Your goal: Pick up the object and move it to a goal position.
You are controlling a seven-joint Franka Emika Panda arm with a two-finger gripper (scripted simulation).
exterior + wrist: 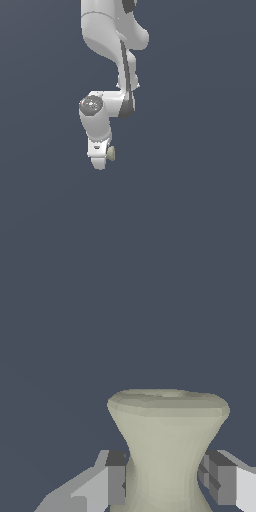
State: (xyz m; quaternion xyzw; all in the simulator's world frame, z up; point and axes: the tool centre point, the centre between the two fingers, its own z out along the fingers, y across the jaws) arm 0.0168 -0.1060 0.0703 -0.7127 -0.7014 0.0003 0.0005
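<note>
Arm (107, 60) hangs vertical, gripper (167, 481) (fingers both sides) pinching spool (167, 431).

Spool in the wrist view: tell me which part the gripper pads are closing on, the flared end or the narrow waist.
The narrow waist. Both pads flank the spool at its thinnest section, while the wide flared end stands clear beyond the gripper.

matt faceted pale object (167, 446), smooth glossy white gripper (102, 159), dark matt pads (116, 483)
</note>
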